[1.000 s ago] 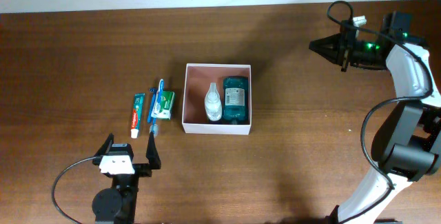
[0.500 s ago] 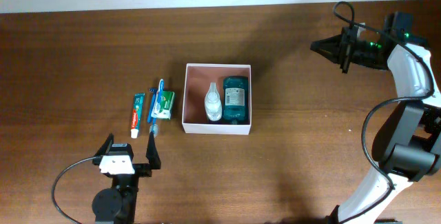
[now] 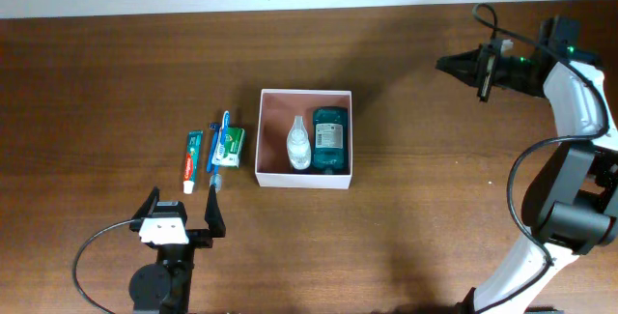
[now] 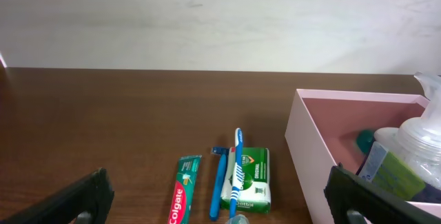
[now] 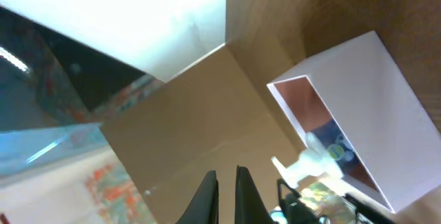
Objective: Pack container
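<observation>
Nearest, at the near left of the desk [image 3: 116,82], the left hand [image 3: 183,199] stands wide open and empty, facing the loose items just beyond it: a toothpaste tube [image 3: 193,160] and a toothbrush [image 3: 220,140] lying across a small green-and-white carton [image 3: 235,143]. Right of these, mid-desk, sits the container [image 3: 304,180], already holding a clear bottle [image 3: 300,143] and a teal bottle [image 3: 329,138]. I judge it about half packed. Far right, the right hand [image 3: 442,63] is clenched on nothing. A second blue thing beside the brush is hard to identify.
</observation>
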Robot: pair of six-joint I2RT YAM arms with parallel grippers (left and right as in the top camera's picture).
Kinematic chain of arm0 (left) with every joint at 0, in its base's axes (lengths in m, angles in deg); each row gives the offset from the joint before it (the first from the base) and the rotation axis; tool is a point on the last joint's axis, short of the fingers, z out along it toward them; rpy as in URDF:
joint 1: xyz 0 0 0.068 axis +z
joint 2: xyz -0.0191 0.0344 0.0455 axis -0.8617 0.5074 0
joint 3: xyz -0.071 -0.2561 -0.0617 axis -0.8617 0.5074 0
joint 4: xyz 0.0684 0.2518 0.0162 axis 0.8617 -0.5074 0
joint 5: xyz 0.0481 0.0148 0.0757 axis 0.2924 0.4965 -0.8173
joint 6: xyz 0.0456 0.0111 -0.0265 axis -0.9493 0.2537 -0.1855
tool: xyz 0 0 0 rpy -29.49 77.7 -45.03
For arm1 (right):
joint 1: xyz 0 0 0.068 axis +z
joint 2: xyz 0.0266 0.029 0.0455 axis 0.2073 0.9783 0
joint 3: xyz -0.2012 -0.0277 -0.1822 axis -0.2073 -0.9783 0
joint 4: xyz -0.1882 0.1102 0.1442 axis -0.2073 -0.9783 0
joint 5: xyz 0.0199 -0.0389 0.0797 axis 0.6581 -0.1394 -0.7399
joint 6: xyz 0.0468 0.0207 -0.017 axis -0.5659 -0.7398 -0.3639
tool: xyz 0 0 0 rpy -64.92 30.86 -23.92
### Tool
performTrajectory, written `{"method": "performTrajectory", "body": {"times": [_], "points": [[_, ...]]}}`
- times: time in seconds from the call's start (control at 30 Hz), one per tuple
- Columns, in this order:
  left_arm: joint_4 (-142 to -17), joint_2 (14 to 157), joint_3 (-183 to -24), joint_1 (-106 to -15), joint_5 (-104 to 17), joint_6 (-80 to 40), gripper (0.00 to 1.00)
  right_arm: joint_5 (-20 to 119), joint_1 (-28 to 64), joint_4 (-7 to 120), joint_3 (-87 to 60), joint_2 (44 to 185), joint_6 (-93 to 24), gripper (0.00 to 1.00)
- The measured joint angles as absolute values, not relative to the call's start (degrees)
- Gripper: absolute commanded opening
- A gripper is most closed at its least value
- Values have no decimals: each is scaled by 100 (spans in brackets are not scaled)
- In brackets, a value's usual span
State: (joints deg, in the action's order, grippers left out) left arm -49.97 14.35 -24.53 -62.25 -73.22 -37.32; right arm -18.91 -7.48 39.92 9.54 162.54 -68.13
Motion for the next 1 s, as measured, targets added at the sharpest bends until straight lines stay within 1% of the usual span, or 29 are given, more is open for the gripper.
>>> {"method": "performTrajectory", "body": {"times": [0.2, 0.23, 0.3, 0.33, 0.37, 0.4, 0.43, 0.47, 0.7, 1.0], "points": [[-4997, 1435, -2453, -6225, -7322, -3732, 99, -1891, -838, 4058, 954, 16254, -7248, 4], [-4997, 1435, -2453, -6225, -7322, -3730, 99, -1891, -840, 4058, 954, 16254, -7283, 13], [-4997, 1435, -2453, -6225, -7320, -3732, 99, -1885, -840, 4062, 954, 16254, -7314, 43], [-4999, 1435, -2453, -6225, -7320, -3730, 100, -1883, -842, 4073, 954, 16254, -7338, 66], [-4997, 1435, -2453, -6225, -7322, -3732, 99, -1876, -842, 4079, 954, 16254, -7338, 82], [-4997, 1435, -2453, -6225, -7322, -3730, 99, -1872, -842, 4084, 954, 16254, -7336, 92], [-4997, 1435, -2453, -6225, -7320, -3732, 100, -1872, -842, 4084, 954, 16254, -7323, 97], [-4997, 1435, -2453, -6225, -7320, -3732, 99, -1872, -842, 4088, 954, 16254, -7314, 100], [-4997, 1435, -2453, -6225, -7320, -3730, 99, -1859, -842, 4097, 954, 16254, -6929, 99], [-4997, 1435, -2453, -6225, -7320, -3732, 99, -1262, -842, 4095, 954, 16254, -5616, 99]]}}
